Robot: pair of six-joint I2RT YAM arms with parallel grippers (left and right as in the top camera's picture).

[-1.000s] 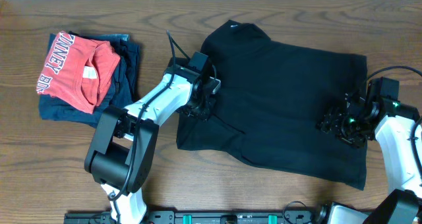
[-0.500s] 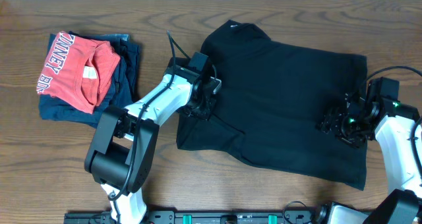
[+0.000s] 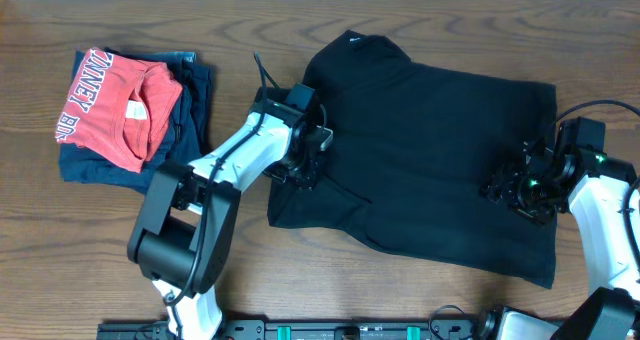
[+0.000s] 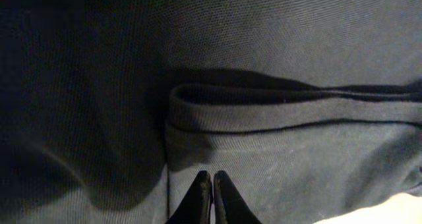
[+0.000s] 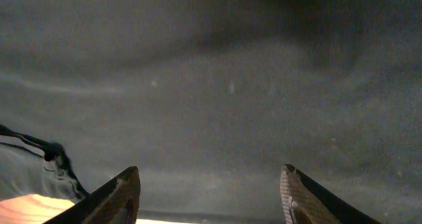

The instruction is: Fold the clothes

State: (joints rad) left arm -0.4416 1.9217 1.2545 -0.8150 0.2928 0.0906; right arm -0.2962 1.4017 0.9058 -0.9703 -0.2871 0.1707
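Observation:
The black shirt (image 3: 430, 170) lies spread flat on the wooden table (image 3: 80, 240), collar toward the left, and a small white mark (image 3: 357, 40) shows at the far edge. My left gripper (image 3: 312, 165) is down on its left sleeve. In the left wrist view its fingertips (image 4: 212, 174) meet, closed above the fabric (image 4: 297, 165), pinching nothing. My right gripper (image 3: 510, 190) hovers over the shirt's right part. Its jaws (image 5: 211, 174) stand wide apart above smooth dark cloth (image 5: 211, 85), holding nothing.
A folded red shirt with white lettering (image 3: 115, 105) lies on a navy garment (image 3: 190, 90) at the table's far left. Bare wood borders the black shirt at the front and on the left.
The left gripper's jaws have closed together above the sleeve fabric. The right gripper and the shirt lie as before.

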